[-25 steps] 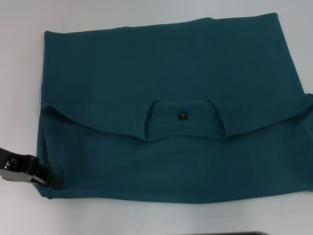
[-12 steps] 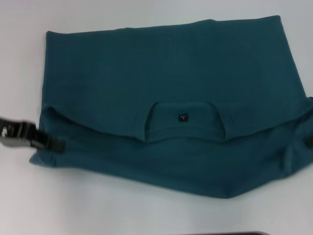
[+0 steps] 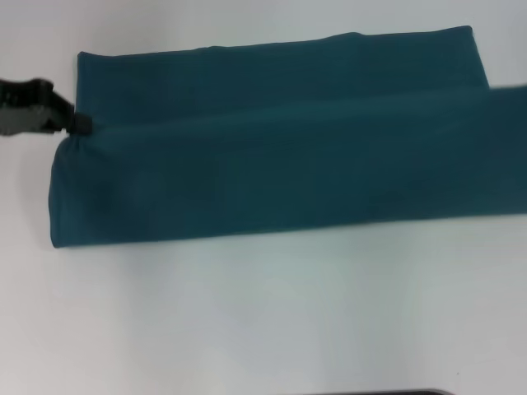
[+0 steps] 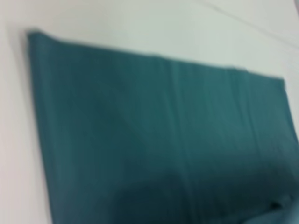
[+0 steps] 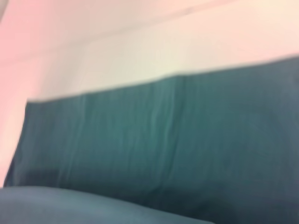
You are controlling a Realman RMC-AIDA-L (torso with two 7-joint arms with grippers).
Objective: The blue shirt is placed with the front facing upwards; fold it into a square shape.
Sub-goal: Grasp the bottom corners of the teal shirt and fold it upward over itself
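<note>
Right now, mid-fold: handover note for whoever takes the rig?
Left gripper: at the shirt's left edge, shut on the lifted fold, carrying it toward the far hem.
Right gripper: out of the head view; shut, most likely on the fold's other end. The fold's right end runs off that side of the picture.
Shirt: on the white table, spread wide, near half raised over the far half; only plain teal shows, no collar or lettering.
Done: near edge picked up and brought most of the way over.
Left: lay the fold flat on the far strip, release, then fold the long band crosswise into a square.
</note>
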